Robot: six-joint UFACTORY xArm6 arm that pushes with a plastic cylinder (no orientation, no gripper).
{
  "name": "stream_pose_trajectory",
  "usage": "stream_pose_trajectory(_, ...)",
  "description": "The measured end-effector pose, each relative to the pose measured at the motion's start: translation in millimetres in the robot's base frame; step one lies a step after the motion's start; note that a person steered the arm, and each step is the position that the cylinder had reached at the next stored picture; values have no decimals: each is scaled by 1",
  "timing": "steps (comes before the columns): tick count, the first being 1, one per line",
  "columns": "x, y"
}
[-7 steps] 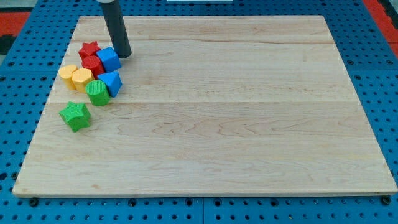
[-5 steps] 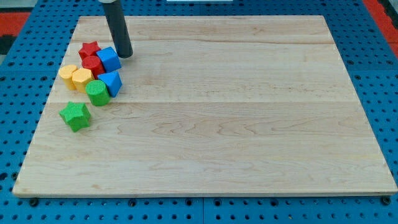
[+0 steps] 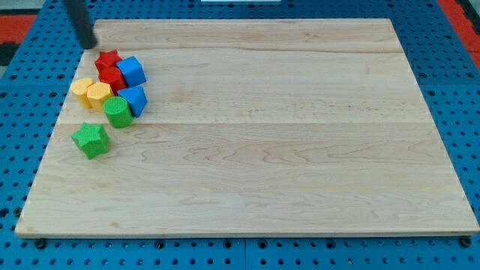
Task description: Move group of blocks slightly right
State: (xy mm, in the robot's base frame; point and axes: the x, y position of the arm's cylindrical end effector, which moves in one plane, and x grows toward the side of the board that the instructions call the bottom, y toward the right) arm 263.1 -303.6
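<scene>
My tip [image 3: 90,45] sits up-left of red star block [image 3: 109,59], placed to shove cluster right; no jaws, holding nothing.

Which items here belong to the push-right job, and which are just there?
Job: my tip; red star; red block; blue cube; blue block; yellow blocks; green cylinder; green star, slightly apart.
Just there: wooden board; blue pegboard.

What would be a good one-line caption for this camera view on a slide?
My tip sits at the wooden board's top-left corner, just up-left of the red star in a cluster of coloured blocks.
</scene>
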Motion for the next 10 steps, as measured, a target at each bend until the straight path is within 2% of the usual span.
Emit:
stream_pose_trajectory(1, 11, 0)
stream_pose_trajectory(2, 48, 1)
stream_pose_trajectory(3, 64, 1)
stream_pose_trajectory(4, 64, 1)
stream_pose_trajectory(7, 164, 0)
stream_pose_trajectory(8, 181, 37)
stream_pose_trajectory(9, 171, 54)
stream_pose_trajectory(10, 161, 11)
